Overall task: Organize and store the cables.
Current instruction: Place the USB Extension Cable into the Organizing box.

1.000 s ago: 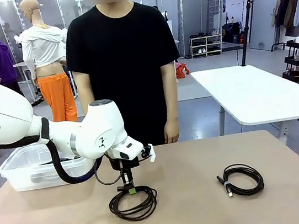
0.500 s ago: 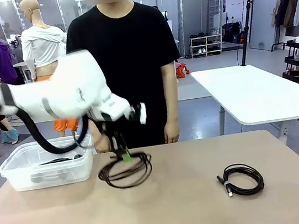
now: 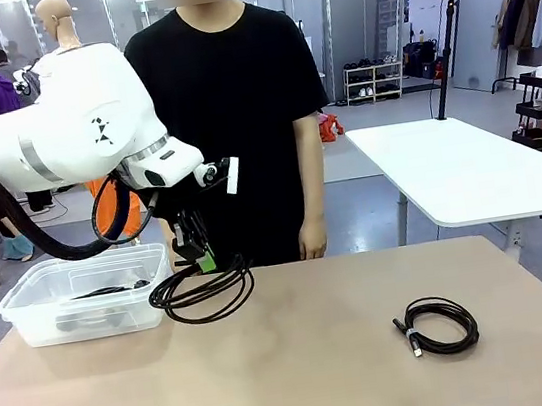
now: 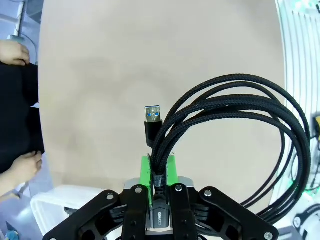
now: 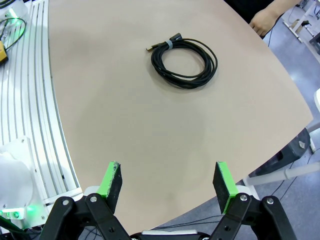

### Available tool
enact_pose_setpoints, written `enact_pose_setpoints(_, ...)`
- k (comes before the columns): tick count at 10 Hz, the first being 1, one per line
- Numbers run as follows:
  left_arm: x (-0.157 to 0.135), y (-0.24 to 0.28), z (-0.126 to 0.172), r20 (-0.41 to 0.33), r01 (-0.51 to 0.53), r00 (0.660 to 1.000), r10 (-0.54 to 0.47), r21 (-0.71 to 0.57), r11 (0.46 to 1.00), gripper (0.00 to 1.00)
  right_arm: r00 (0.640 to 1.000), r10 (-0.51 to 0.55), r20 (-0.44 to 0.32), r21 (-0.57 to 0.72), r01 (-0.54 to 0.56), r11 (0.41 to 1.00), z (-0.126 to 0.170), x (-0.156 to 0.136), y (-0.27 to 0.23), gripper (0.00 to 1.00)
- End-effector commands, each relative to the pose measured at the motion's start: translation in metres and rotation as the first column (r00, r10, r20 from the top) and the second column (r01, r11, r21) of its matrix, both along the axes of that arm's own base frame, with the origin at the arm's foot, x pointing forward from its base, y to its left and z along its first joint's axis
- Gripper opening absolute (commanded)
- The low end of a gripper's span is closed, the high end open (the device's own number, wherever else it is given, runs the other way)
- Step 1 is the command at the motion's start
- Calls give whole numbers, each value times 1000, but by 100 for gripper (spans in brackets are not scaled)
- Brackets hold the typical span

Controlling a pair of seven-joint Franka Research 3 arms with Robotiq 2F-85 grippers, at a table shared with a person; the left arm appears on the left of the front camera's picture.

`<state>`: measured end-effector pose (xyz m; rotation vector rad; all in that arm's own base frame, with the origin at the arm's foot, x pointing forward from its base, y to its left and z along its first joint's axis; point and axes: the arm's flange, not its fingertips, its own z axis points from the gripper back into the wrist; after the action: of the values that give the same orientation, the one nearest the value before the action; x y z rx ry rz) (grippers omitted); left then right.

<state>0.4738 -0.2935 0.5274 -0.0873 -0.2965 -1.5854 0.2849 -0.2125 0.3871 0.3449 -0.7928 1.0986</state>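
Two coils of black cable are outside the bin, and one of them is in the air. The left pincer is clamped on a bunched section of the first coil, its green pads pressed against the braided strands. The loop hangs below it, clear of the desk and near the right end of the clear plastic bin. In the left wrist view a blue-tongued USB plug sticks up past the pads. Some dark cord lies on the bottom of the bin. It looks like at least one cable is stored, though how many cannot be told through the plastic.

The second coil lies flat on the desk well to the robot's right, untouched, with a small pale tie near its plug. The right pincer hovers above the near part of the desk, jaws wide apart with nothing between them, some way from that coil. The person stands at the far side, one hand hanging by the desk edge and touching nothing.

By this showing the task is past its middle. The held coil needs carrying over the rim and letting go — then the second coil is left to pick up and store.
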Motion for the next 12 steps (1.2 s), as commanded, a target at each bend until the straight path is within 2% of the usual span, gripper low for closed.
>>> enact_pose_setpoints(1, 2, 0, 9, 7, -1, 1000, 2, -10, 1000, 0, 1000, -9, -4, 13, 9, 1000, 2, 1, 0, 92)
enact_pose_setpoints(2, 2, 0, 9, 7, -1, 1000, 2, -10, 1000, 0, 1000, -9, -4, 13, 9, 1000, 2, 1, 0, 92)
enact_pose_setpoints(3, 0, -1, 3, 5, 1, 1000, -1, -3, 1000, 14, 1000, -9, -4, 13, 9, 1000, 2, 1, 0, 92)
enact_pose_setpoints(4, 23, 10, 4, 77, 77, 994, -74, -34, 996, 14, 1000, -9, -4, 13, 9, 1000, 2, 1, 0, 92)
enact_pose_setpoints(5, 53, 39, 2, 163, 49, 986, -41, -45, 998, 14, 1000, -9, -4, 13, 9, 1000, 2, 1, 0, 92)
enact_pose_setpoints(6, 86, 84, -2, 200, -2, 980, 13, -52, 999, 14, 1000, -9, -4, 13, 9, 1000, 2, 1, 0, 92)
enact_pose_setpoints(7, 120, 131, -7, 276, -90, 958, 81, 20, 996, 14, 1000, -9, -4, 13, 9, 1000, 2, 1, 0, 92)
enact_pose_setpoints(8, 145, 170, -14, 198, -108, 972, 124, -90, 990, 14, 1000, -9, -4, 13, 9, 1000, 2, 1, 0, 92)
enact_pose_setpoints(9, 166, 204, -26, 210, -152, 962, 174, -117, 981, 14, 1000, -9, -4, 13, 9, 1000, 2, 1, 0, 92)
enact_pose_setpoints(10, 184, 236, -40, 200, -224, 948, 248, -136, 965, 14, 1000, -9, -4, 13, 9, 1000, 2, 1, 0, 92)
enact_pose_setpoints(11, 206, 266, -52, 175, -331, 919, 352, -141, 933, 14, 1000, -9, -4, 13, 9, 1000, 2, 1, 0, 92)
enact_pose_setpoints(12, 220, 284, -64, 157, -381, 903, 400, -136, 914, 14, 1000, -9, -4, 13, 9, 1000, 2, 1, 0, 92)
